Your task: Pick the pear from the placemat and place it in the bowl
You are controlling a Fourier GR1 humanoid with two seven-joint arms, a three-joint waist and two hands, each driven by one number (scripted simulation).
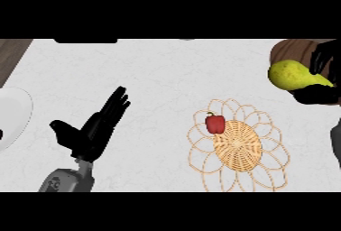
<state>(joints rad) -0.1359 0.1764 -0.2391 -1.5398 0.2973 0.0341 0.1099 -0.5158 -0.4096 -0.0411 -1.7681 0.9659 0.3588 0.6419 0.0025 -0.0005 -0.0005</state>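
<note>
Pear (291,74) sits up at the far right of my head view, yellow-green, gripped by the right robot hand (318,92), whose dark fingers (322,56) curl over its top while the thumb side wraps under it. I see the fruit held over a brown round shape (288,48) at the top right edge, which I take to be the bowl, though the hand and the pear cover most of it and I cannot tell whether the pear touches it. The woven placemat (237,145), a wicker disc ringed with looped petals, lies on the pale marbled surface (160,76) below and to the left of the pear, well apart from it. A small red pepper (214,123) with a green stem rests on the mat's upper left part. My left robot hand (92,131) shows at the lower left, open, fingers straight and pointing up and to the right, thumb spread to the left, holding nothing, with its grey forearm (66,179) coming in from the lower edge. A white plate (15,115) sits at the left edge, near that hand but not touching it
</note>
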